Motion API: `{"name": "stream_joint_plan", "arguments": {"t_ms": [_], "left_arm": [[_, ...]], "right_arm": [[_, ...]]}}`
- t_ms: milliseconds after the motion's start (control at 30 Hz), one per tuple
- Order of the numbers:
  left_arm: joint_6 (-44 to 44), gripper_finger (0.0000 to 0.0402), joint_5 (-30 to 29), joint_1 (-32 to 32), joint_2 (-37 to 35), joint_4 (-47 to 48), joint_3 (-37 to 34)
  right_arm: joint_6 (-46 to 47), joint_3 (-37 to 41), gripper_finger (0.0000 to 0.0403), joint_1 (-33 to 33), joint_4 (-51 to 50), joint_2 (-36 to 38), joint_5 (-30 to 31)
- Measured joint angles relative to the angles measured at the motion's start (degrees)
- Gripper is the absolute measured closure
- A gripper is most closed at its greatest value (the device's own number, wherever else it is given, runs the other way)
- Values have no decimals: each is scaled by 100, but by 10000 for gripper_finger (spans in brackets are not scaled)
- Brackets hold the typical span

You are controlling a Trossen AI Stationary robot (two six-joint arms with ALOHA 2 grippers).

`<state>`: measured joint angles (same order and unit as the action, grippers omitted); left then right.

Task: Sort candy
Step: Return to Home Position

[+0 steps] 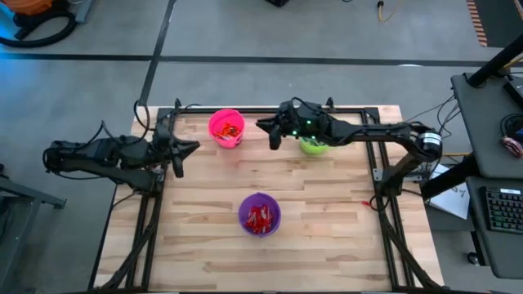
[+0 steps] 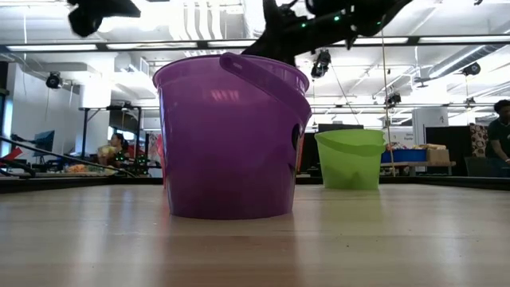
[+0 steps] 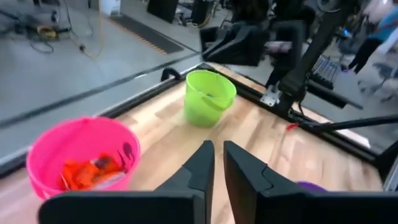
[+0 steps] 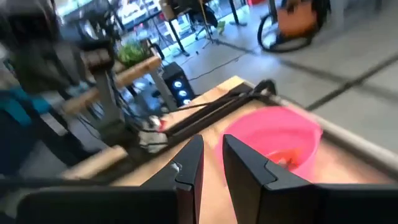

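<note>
Evidently the sorting proper looks done, and the step in hand reads as parking the arms; every candy I can make out sits inside a cup. Purple cup (image 2: 223, 151) taken as landmark, near the middle of the wooden table (image 1: 327, 245); it holds a heap of red candy (image 1: 260, 219). Pink cup (image 3: 74, 140) stands beyond the purple cup, toward the far edge on the left arm's side; orange candy (image 3: 87, 173) lies in its bottom. Green cup (image 3: 205, 106) stands beyond the purple cup on the right arm's side, partly under the right arm in the high view; its contents cannot be made out. Right gripper (image 4: 212, 142) hangs high beyond the purple cup, between the pink and green cups; fingers drawn nearly together on nothing. Left gripper (image 3: 217, 149) sits at the table's left edge, well apart from the purple cup; fingers likewise nearly closed, empty. Small red scrap (image 1: 365, 202) lies by the right rail, about level with the purple cup; candy or not, cannot tell. Next move, as I judge: right arm folds back toward its base, passing clear of the green cup's rim so as not to tip it.
</note>
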<state>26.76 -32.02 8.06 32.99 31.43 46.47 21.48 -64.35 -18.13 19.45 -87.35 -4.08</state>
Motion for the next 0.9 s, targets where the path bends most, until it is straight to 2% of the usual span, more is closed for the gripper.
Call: {"name": "stream_joint_plan", "arguments": {"t_ms": [100, 233, 400, 533, 733, 900], "left_arm": [[274, 376, 1, -1, -159, -309, -423], [-594, 375, 147, -1, -252, -901, -962], [-991, 375, 164, -20, -846, -1903, -1678], [-1361, 375, 266, -20, -1547, -1946, -1977], [-2110, 375, 181, -20, -2624, -1483, -1810], [-2176, 375, -37, -20, -3315, -1221, -1907]], "right_arm": [[412, 241, 349, 23, 9, 234, -47], [-564, 731, 351, 118, 0, 692, -90], [-1354, 1705, 351, 183, 63, 1611, -108], [-1638, 2554, 351, 175, 80, 2425, -87], [-1684, 3594, 351, 173, 103, 3552, -68], [-1493, 4215, 351, 174, 97, 4353, -34]]}}
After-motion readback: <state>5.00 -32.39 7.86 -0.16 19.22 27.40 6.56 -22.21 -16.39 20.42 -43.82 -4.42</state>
